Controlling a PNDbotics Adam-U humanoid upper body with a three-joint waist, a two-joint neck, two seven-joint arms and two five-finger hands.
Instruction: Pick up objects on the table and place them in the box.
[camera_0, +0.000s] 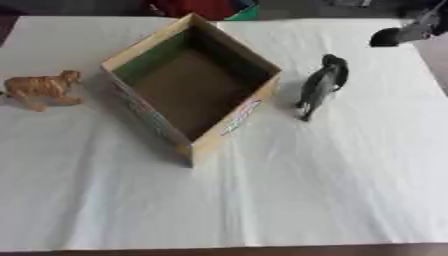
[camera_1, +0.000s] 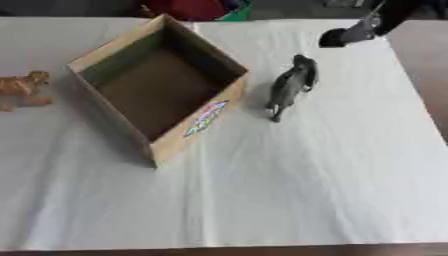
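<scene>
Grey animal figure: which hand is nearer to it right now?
Right. The right hand hangs above the table at the upper right, just beyond the grey animal figure, not touching it. The left hand shows in neither view, so it can't be placed.

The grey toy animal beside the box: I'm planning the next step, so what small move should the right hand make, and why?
Probably lower the right hand toward the grey toy animal and close on it. The hand hangs beyond the toy near the table's far right edge, holding nothing visible, and the box looks empty, with the brown toy animal far off on its left.
</scene>
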